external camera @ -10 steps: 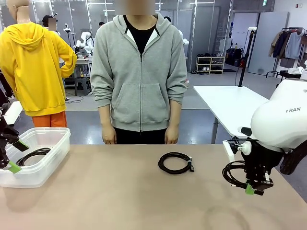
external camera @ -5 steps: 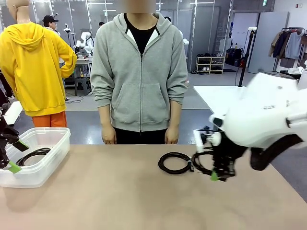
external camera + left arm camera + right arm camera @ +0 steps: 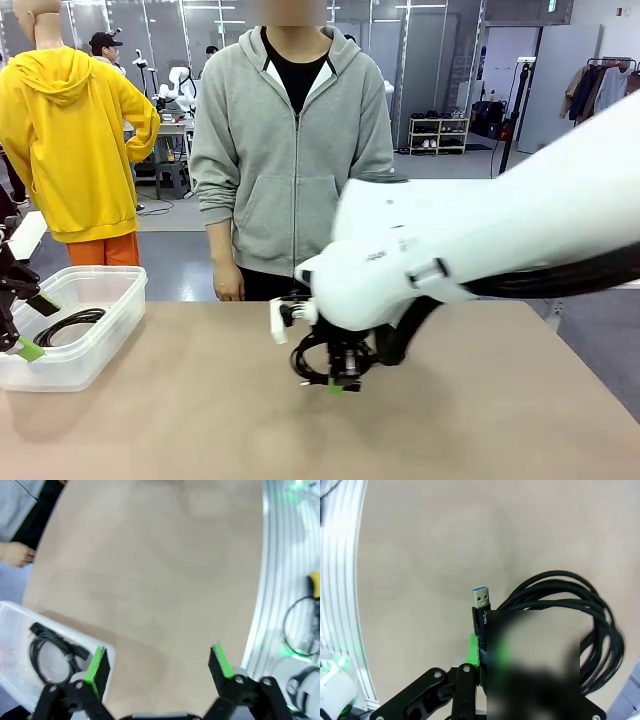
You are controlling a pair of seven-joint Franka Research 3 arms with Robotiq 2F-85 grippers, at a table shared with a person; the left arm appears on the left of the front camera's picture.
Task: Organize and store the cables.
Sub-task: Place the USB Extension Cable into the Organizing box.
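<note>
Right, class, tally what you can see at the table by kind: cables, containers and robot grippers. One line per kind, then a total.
Coiled black cables: 3, the held cable in the right gripper, the binned cable and one on the table, now hidden by the right arm
Clear plastic bin: 1
Grippers: 2, counting the open left gripper
Total: 6

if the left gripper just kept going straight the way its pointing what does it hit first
Most likely bare table. The left gripper, open, aims past the clear bin holding a coiled cable; one finger may clip the bin's corner, depth is unclear.
</note>
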